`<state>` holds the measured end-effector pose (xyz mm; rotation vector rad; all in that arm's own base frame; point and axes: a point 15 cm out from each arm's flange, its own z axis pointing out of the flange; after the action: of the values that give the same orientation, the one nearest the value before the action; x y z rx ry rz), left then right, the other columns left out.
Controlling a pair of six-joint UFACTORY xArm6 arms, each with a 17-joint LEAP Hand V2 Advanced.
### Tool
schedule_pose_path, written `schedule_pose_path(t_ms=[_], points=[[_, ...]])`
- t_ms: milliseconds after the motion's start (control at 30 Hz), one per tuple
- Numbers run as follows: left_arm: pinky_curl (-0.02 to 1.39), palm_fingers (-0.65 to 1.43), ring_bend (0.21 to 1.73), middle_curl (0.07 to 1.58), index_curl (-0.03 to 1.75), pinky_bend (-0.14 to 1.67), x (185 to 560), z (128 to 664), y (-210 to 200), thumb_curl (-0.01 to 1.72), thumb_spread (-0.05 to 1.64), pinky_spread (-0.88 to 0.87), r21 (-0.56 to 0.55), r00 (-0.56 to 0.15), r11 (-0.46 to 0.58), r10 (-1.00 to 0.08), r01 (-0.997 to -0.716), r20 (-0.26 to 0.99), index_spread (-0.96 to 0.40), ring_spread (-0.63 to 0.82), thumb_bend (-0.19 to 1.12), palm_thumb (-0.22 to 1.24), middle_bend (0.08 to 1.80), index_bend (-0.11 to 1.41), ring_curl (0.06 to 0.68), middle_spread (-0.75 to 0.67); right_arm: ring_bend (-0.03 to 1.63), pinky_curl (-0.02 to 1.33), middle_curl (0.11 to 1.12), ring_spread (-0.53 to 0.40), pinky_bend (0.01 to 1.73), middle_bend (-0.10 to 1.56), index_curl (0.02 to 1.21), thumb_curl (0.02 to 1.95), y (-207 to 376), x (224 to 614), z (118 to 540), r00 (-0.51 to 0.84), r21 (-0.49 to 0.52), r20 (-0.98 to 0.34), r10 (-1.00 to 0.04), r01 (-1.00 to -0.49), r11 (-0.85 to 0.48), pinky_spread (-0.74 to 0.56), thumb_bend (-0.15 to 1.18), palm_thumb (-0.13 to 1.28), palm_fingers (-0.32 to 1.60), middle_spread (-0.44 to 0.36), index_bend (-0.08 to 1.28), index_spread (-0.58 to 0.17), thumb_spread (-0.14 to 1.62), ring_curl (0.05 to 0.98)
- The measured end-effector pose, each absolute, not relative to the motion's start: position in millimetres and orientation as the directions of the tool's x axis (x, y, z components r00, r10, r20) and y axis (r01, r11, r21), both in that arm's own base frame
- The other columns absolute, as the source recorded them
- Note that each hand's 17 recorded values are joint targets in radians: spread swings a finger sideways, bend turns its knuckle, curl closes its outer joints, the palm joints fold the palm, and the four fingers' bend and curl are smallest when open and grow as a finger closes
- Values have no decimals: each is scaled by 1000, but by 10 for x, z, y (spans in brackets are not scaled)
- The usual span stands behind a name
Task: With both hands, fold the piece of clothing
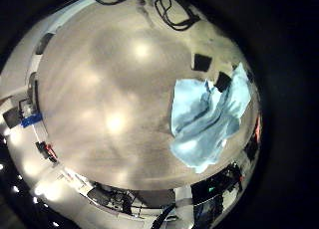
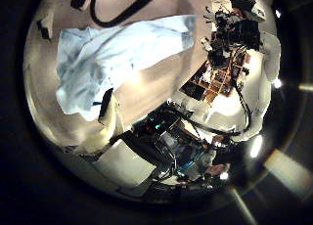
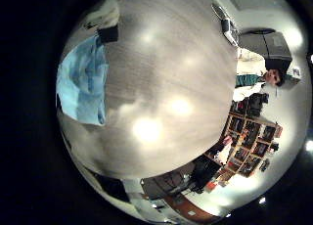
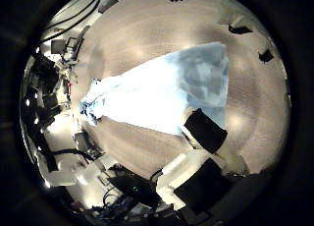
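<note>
The piece of clothing (image 4: 167,84) lies on the wooden table (image 4: 147,29), wide at one end and drawn to a narrow bunch at the other. My right hand (image 4: 201,128) is over it, with its fingertips (image 4: 240,29) spread apart and off the cloth. In the right little finger side palm view the clothing (image 3: 83,78) lies flat beside a finger (image 3: 103,24). From the left palm the clothing (image 2: 108,54) looks close and rumpled, and a finger of my left hand (image 2: 106,106) crosses its edge. In the left little finger side palm view the clothing (image 1: 209,119) is bunched by two fingertips (image 1: 224,82).
Black cables (image 1: 164,8) lie on the table's (image 1: 110,80) far edge. Shelves and equipment (image 2: 220,68) stand beyond the table. A large stretch of bare wood (image 3: 166,78) spreads beside the clothing.
</note>
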<state>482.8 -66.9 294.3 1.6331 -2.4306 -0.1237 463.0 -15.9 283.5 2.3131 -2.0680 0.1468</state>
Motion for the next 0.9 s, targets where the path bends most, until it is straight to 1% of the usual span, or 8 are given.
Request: schedule_pose_path(t_ms=[100, 267, 400, 500, 633, 733, 867, 900], points=[[497, -36, 801, 514, 818, 474, 4749, 3049, -651, 442, 1023, 270, 119, -367, 378, -924, -918, 106, -212, 199, -30, 572, 164, 193, 307, 163, 994, 499, 515, -185, 917, 588, 522, 507, -218, 4577, 2990, 98, -74, 98, -990, -992, -106, 6, -13, 690, 167, -195, 255, -419, 1296, 478], [450, 30, 742, 457, 725, 419, 4443, 3074, -610, 428, 1033, 351, 63, -367, 373, -926, -926, 87, -155, 265, -24, 563, 177, 196, 276, 171, 970, 451, 489, -187, 830, 581, 500, 486, -349, 4421, 3081, 87, -84, 108, -990, -992, -96, 93, -14, 684, 249, -262, 272, -426, 1291, 449], [427, 74, 719, 428, 678, 387, 4139, 2924, -579, 419, 1054, 368, 76, -366, 372, -926, -925, 89, -140, 275, -24, 559, 176, 198, 264, 159, 942, 422, 475, -198, 783, 574, 493, 476, -399, 4395, 3080, 97, -80, 114, -989, -991, -106, 121, -11, 689, 278, -298, 287, -439, 1288, 434], [412, 100, 691, 406, 643, 360, 3867, 2664, -554, 409, 1080, 379, 131, -360, 371, -927, -919, 103, -122, 282, -22, 556, 176, 198, 253, 154, 860, 399, 463, -219, 731, 565, 491, 465, -406, 4380, 3027, 117, -60, 114, -987, -990, -125, 130, -10, 700, 250, -308, 311, -443, 1294, 404], [395, 155, 682, 392, 603, 333, 3761, 2414, -548, 399, 1103, 372, 144, -341, 354, -934, -924, 107, -104, 276, -21, 552, 196, 185, 244, 126, 708, 373, 435, -165, 678, 513, 477, 434, -410, 4334, 2809, 151, 11, 104, -983, -989, -151, 187, -41, 598, 119, -311, 298, -426, 1266, 353], [381, 237, 672, 402, 580, 297, 3731, 2270, -539, 394, 1119, 335, 163, -314, 328, -944, -931, 102, -103, 229, -21, 543, 235, 189, 238, 73, 593, 353, 408, -97, 651, 454, 454, 415, -435, 4246, 2560, 176, 104, 95, -980, -981, -166, 242, -40, 533, 35, -291, 265, -416, 1233, 313], [374, 261, 664, 413, 556, 268, 3761, 2136, -533, 389, 1130, 311, 194, -300, 315, -948, -929, 103, -100, 194, -22, 538, 245, 184, 236, 31, 502, 322, 381, -11, 591, 393, 419, 388, -544, 4081, 2196, 206, 260, 105, -973, -950, -173, 281, -36, 455, 11, -229, 213, -402, 1198, 272], [373, 264, 661, 414, 550, 265, 3777, 2124, -533, 387, 1132, 307, 198, -299, 314, -949, -929, 103, -100, 189, -21, 537, 243, 183, 235, 24, 491, 318, 376, 10, 581, 376, 411, 383, -558, 4058, 2142, 211, 283, 106, -972, -943, -173, 289, -36, 440, 3, -209, 195, -399, 1191, 268]])
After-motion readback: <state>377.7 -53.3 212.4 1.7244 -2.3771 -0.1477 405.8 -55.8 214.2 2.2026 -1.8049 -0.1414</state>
